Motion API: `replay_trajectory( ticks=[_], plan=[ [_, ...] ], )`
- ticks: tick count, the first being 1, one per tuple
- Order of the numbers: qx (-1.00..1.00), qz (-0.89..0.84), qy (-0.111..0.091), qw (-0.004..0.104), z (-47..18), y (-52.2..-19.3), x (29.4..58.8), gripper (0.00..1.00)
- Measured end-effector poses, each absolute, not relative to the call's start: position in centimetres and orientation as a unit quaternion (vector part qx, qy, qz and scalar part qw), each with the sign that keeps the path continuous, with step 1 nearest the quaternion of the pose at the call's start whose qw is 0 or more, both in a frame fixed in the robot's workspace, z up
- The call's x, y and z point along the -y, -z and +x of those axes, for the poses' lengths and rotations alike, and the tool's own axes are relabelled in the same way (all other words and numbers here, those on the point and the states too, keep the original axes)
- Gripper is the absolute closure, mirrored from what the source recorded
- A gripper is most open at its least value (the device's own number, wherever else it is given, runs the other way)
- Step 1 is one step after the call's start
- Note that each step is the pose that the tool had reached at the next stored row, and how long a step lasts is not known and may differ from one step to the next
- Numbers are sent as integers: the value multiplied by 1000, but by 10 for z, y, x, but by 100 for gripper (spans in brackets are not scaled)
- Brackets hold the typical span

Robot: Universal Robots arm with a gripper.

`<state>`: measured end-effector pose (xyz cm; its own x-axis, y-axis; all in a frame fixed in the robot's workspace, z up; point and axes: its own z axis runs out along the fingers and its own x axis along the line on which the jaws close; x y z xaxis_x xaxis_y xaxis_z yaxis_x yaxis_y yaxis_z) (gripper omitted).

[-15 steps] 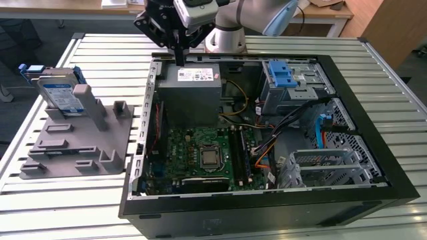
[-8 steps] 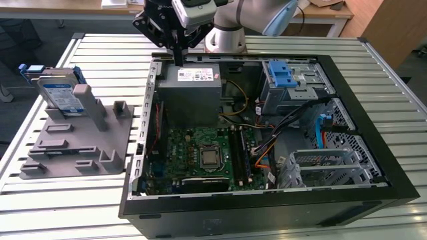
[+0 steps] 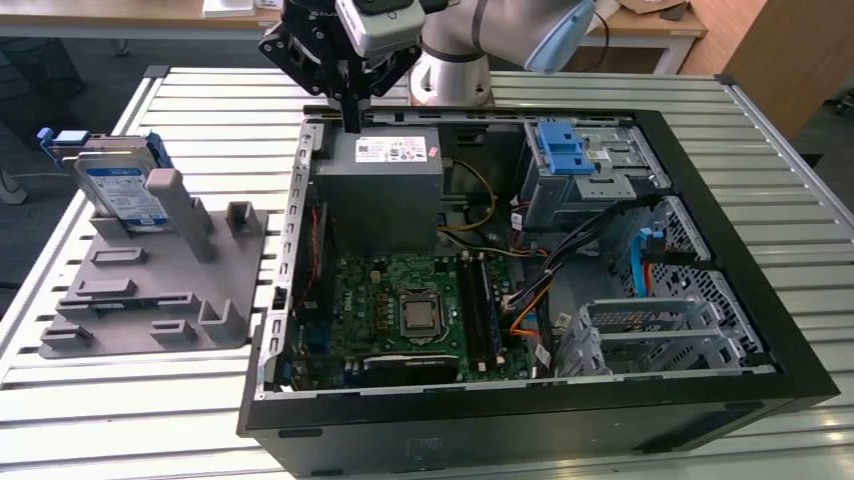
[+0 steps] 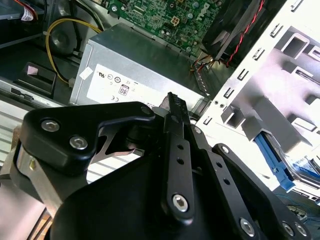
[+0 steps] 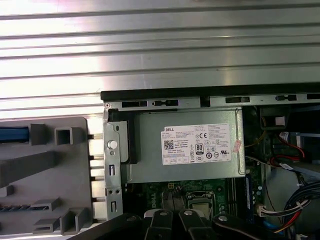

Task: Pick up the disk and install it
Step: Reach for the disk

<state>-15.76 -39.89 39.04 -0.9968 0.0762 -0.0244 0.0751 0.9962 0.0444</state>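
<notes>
The disk [image 3: 118,187] stands on edge in the grey holder [image 3: 160,290] at the exterior view's left, outside the computer case. It is silver with a white-and-blue label and blue side rails. One blue rail [image 5: 12,134] shows in the first wrist view, and a blue edge of the disk [image 4: 272,157] in the second. My gripper [image 3: 351,112] hangs over the case's back wall, above the grey power-supply box [image 3: 383,190], well to the right of the disk. Its fingers [image 4: 174,107] are pressed together with nothing between them.
The open black computer case [image 3: 747,300] lies on a slatted metal table [image 3: 200,110]. Inside are the motherboard [image 3: 414,310], loose cables [image 3: 534,300] and a metal drive cage with a blue latch [image 3: 567,150]. A second empty cage [image 3: 654,330] sits at the front right.
</notes>
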Motion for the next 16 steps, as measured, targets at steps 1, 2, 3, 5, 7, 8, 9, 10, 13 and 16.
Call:
replay_trajectory(
  ticks=[1,2,3,5,7,8,9,10,13,16],
  plan=[
    [-999,38,-22,13,-158,-390,399,89],
    [-999,38,-22,13,-158,-390,399,89],
    [-999,38,-22,13,-158,-390,399,89],
    [-999,38,-22,13,-159,-390,399,89],
    [-999,38,-22,13,-159,-390,399,89],
    [-999,38,-22,13,-159,-390,399,89],
    [-999,38,-22,13,-160,-390,399,89],
    [-999,38,-22,13,-160,-390,399,89],
    [-999,38,-22,13,-161,-390,399,89],
    [-999,38,-22,13,-161,-390,399,89]
  ],
)
